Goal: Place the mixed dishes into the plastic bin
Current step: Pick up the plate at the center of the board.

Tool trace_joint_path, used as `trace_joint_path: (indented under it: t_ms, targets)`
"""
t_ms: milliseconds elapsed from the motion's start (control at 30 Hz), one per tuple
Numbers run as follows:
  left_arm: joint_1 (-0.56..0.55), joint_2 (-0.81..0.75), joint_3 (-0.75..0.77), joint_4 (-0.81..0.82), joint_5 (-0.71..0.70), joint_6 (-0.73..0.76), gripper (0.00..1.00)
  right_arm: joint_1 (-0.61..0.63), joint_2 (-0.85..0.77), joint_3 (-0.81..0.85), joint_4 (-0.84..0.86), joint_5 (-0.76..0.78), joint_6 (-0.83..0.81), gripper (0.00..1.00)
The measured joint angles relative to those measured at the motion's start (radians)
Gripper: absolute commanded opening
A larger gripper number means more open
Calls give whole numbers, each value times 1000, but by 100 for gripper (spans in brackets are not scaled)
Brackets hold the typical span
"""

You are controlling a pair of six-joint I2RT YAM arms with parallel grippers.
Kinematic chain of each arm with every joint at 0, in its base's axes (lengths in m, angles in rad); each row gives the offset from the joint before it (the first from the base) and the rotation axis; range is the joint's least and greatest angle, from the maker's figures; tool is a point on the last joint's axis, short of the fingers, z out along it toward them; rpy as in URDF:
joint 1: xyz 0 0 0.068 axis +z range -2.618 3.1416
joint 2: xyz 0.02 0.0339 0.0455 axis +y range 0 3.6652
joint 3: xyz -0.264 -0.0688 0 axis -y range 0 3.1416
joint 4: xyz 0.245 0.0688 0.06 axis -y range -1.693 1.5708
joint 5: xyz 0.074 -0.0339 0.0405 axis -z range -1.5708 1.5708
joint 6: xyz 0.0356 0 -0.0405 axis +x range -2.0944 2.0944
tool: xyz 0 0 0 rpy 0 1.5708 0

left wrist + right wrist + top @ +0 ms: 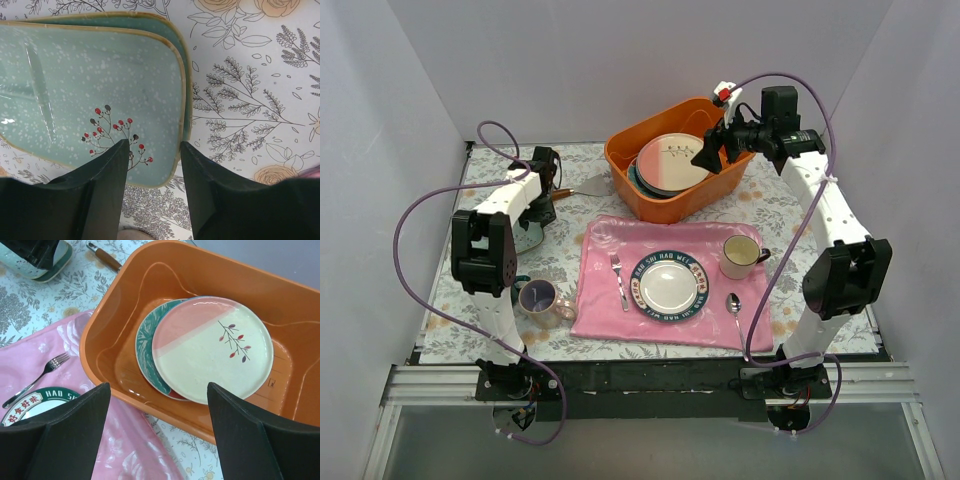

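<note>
The pale mint squarish plate (pixel 100 75), with a red-berry sprig, lies on a darker teal plate (pixel 187 100) on the table's left side. My left gripper (pixel 155 150) is low over its corner, open, with one finger over the plate and the other outside the rim. The orange plastic bin (pixel 110 315) holds a pink-and-cream round plate (pixel 210 350) on a teal floral plate (pixel 147 345). My right gripper (pixel 159 390) hangs open and empty above the bin's near rim (pixel 620 160). A lavender-lined mug (pixel 542 300) stands at the front left.
A pink cloth (pixel 610 300) in the middle carries a white plate with a dark lettered rim (pixel 668 285), a fork (pixel 618 280), a spoon (pixel 735 305) and a cream mug (pixel 742 255). A spatula (pixel 582 187) lies left of the bin.
</note>
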State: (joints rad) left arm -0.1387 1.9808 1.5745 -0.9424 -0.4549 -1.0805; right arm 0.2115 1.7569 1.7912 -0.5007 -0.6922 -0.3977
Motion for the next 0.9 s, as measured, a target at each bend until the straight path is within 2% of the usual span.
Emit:
trace_joint_path:
  t_ms: [533,633,867,900]
  targets:
    - [0,64,8,4,-13,34,38,0,-27,-21,2,-24,10,86]
    - [-2,69,8,8,-17,39,32,0,-28,-21,2,-27,14,86]
    - [-2,78,10,9,-50,66,12,0,-31,-21,2,-30,28,86]
    - [-2,78,12,6,-62,72,5,0,-31,-21,2,-30,28,86]
